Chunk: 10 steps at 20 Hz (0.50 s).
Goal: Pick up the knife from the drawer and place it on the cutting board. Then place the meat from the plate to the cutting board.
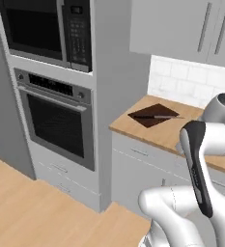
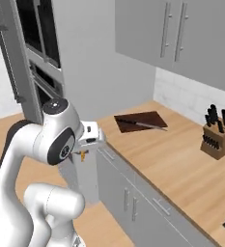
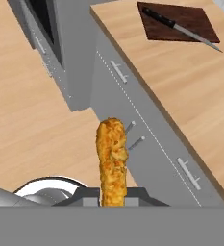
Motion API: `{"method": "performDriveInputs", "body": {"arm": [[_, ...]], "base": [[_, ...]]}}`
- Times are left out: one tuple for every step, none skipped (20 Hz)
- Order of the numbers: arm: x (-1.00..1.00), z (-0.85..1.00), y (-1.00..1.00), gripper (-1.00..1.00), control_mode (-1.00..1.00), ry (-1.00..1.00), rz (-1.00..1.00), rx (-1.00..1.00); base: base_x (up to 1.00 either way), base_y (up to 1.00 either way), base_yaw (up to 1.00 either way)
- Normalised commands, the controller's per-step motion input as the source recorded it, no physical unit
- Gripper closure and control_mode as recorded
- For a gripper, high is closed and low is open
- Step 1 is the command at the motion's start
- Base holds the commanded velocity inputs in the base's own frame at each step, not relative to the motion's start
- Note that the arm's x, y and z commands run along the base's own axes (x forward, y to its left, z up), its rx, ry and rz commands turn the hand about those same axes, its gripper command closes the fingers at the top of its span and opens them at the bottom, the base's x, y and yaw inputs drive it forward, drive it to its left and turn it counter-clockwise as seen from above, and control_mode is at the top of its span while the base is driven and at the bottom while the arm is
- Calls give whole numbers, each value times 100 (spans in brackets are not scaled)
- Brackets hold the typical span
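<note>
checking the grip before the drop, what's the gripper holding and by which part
The gripper is shut on the meat, a long golden breaded piece, clamped at one end; the rest sticks straight out past the fingertips.

No legible text or labels

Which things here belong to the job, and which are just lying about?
Job: knife on the board; meat held in the gripper.
Lying about: knife block, microwave, oven.
</note>
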Motion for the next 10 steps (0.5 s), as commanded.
{"method": "performDriveInputs", "body": {"arm": [[0, 0, 0, 100, 100, 0, 0, 0], [0, 0, 0, 100, 100, 0, 0, 0], [0, 0, 0, 100, 100, 0, 0, 0], [0, 0, 0, 100, 100, 0, 0, 0], [0, 0, 0, 100, 100, 0, 0, 0], [0, 0, 0, 100, 100, 0, 0, 0], [0, 0, 0, 100, 100, 0, 0, 0], [0, 0, 0, 100, 100, 0, 0, 0], [0, 0, 0, 100, 100, 0, 0, 0], [0, 0, 0, 100, 100, 0, 0, 0]], "base": [[100, 16, -32], [100, 19, -29], [100, 21, -27], [100, 21, -27], [100, 22, -27], [100, 22, -29], [100, 24, -34], [96, 27, -38], [79, 26, -43], [66, 25, -48]]}}
